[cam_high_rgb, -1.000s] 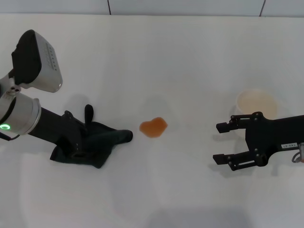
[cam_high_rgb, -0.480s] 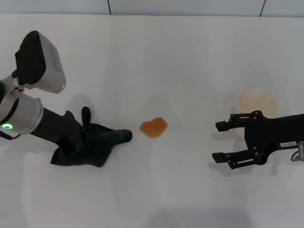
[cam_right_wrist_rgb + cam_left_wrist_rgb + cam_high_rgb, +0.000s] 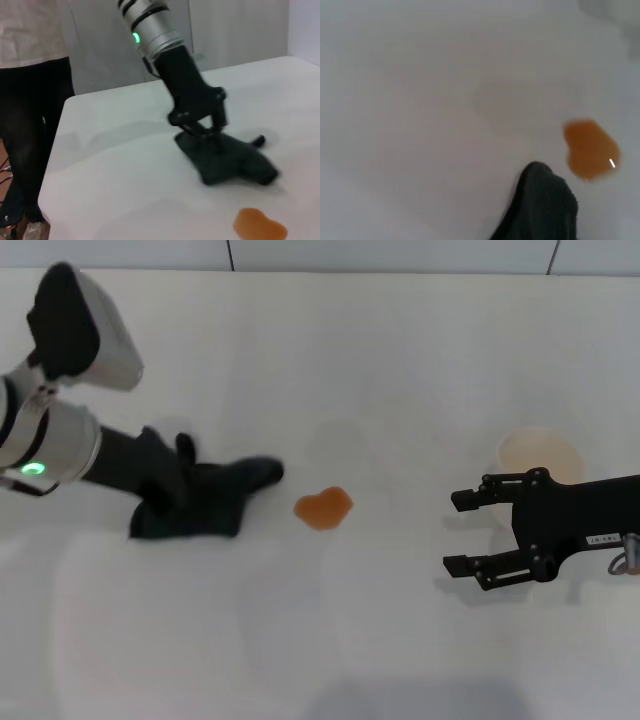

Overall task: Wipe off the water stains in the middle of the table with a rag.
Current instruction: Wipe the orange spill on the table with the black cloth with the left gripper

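The orange water stain (image 3: 322, 507) lies in the middle of the white table (image 3: 380, 360). The dark rag (image 3: 205, 500) is to its left, its tip close to the stain but apart from it. My left gripper (image 3: 168, 492) is shut on the rag's left part. In the left wrist view the rag's tip (image 3: 542, 202) lies just short of the stain (image 3: 590, 147). The right wrist view shows the left gripper (image 3: 200, 130) pinching the rag (image 3: 230, 162), with the stain (image 3: 260, 224) nearer the camera. My right gripper (image 3: 468, 532) is open and empty at the right.
A white paper cup (image 3: 540, 455) stands just behind my right gripper. A person in dark trousers (image 3: 30, 125) stands beyond the table's far left edge in the right wrist view.
My left gripper has moved toward the table's back with the rag, and the rag's tip has shifted that way beside the stain. The right gripper has barely moved.
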Robot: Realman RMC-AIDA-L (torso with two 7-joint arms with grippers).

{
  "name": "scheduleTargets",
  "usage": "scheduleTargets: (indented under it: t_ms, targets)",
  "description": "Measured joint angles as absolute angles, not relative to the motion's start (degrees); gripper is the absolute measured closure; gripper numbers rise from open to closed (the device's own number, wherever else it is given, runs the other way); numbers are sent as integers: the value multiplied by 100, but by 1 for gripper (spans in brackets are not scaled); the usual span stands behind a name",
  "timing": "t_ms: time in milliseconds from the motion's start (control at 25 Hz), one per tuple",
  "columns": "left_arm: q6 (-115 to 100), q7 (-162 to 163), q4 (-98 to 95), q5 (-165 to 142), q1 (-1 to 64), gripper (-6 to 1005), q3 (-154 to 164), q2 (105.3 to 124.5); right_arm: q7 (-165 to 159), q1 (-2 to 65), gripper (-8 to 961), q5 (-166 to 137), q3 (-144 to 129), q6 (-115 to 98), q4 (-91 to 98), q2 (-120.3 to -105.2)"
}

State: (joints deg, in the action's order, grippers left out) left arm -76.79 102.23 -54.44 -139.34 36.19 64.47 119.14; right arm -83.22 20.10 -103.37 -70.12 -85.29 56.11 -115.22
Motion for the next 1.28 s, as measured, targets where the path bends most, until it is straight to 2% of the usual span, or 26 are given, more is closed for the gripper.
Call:
scheduleTargets:
  t_ms: [120,160,520,920,1280]
  targets:
    - [-7563,10242,-5284,-13701,3786,908,6483,11917,-8283,2076,157,-10290,-7054,-8514,5563,-11522]
    - [-7440,10274,-4963,-13634,4115,908,6527,11920,-8282,2096,157,-10287,-7057,-8512,5558,-11522]
    - [-6470,10402,-3496,-13672,5270,903,6805,11943,-8200,2295,157,-10247,-7178,-8465,5433,-11530]
    - [-5911,10452,-3141,-12605,5484,897,8224,11970,-8152,2391,157,-10247,-7207,-8398,5318,-11540]
    - [-6258,10528,-3533,-11884,5287,892,9333,11975,-8139,2383,157,-10249,-7198,-8392,5274,-11539]
